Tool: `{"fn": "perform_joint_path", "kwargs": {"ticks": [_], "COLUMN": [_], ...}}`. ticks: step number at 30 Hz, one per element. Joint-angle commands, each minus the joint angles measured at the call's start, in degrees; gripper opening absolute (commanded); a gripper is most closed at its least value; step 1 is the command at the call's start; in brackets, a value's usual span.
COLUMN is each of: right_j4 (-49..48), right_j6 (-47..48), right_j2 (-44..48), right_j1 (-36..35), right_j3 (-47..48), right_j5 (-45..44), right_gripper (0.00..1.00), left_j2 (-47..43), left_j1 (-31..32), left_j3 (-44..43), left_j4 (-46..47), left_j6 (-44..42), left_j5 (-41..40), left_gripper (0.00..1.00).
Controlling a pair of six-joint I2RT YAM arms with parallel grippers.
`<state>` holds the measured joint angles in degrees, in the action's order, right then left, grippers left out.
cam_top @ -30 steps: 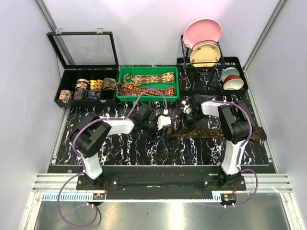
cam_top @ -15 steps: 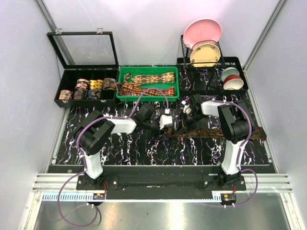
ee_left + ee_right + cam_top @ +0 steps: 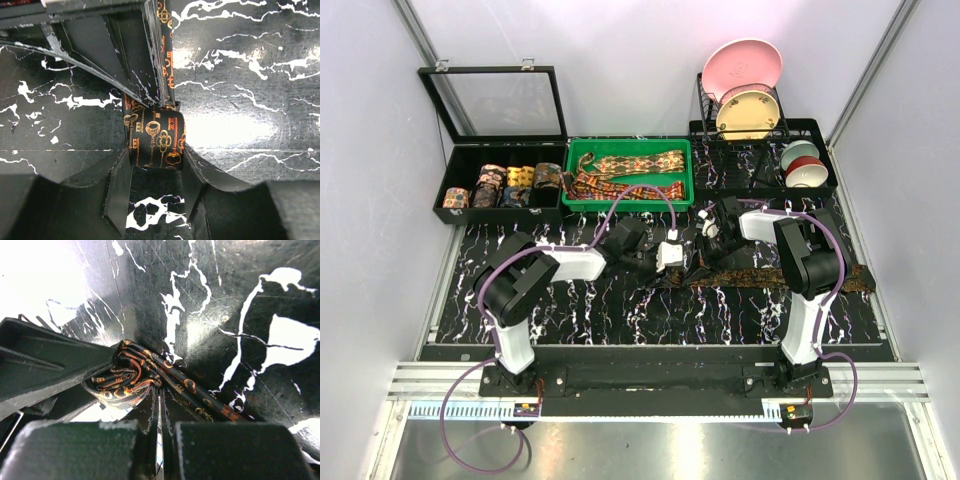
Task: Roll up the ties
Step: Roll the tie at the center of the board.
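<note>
At the far left a black case (image 3: 453,170) with its lid up holds a row of rolled ties (image 3: 505,186). Next to it, a green tray (image 3: 630,143) carries flat ties (image 3: 630,165). In the middle of the marbled table (image 3: 620,310), the left gripper (image 3: 678,266) reaches to the right. In its wrist view its two fingers (image 3: 119,187) sit against both sides of a small coil (image 3: 155,142), so the jaws are clamped on the rolled end of a dark tie (image 3: 780,276) with a gold and orange pattern. The right gripper (image 3: 703,262) comes down just beside that coil from the other side. Its jaws are together, with only a thin slit between them, and the pictures do not show whether any cloth is pinched there. The rest of the tie lies flat on the table, running right to the table's far edge. Behind it stand a rack (image 3: 705,100) with two plates (image 3: 743,65) and a few bowls (image 3: 802,165).
</note>
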<state>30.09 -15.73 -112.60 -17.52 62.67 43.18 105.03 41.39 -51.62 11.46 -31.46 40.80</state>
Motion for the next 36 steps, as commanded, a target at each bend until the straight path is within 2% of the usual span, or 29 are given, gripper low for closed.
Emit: {"fn": "perform_joint_path", "kwargs": {"ticks": [1,6,18,23,27,28,36], "right_j4": [-0.6,-0.7,-1.4,-1.5,-2.6,-2.6,-2.7], "right_j6": [0.6,0.1,-0.4,-0.9,-1.7,-1.8,-2.6], "right_j2": [-1.6,-2.7,-2.5,-2.1,1.2,1.6,2.5], "right_j1": [-0.3,-0.3,-0.3,-0.3,-0.3,-0.2,-0.3], "right_j3": [0.9,0.6,0.5,0.7,0.2,0.1,-0.7], "right_j5": [-4.9,-4.5,-3.3,-1.4,0.9,1.8,3.0], "right_gripper": [0.00,0.00,0.00,0.00,0.00,0.00,0.00], "left_j2": [-4.6,-2.9,5.9,7.2,8.2,8.5,13.2], "left_j1": [1.9,4.0,5.5,5.5,6.4,6.9,7.7], "left_j3": [0.7,-1.9,-6.7,-6.4,-6.7,-7.4,-10.3], "left_j4": [3.3,4.3,3.9,-1.3,-8.1,-11.3,-19.5], "left_j6": [4.4,9.9,12.0,9.6,5.5,4.7,1.8], "left_j5": [-0.1,-3.0,-5.8,-9.9,-16.3,-20.0,-26.3], "left_gripper": [0.42,0.43,0.42,0.35,0.36,0.36,0.37]}}
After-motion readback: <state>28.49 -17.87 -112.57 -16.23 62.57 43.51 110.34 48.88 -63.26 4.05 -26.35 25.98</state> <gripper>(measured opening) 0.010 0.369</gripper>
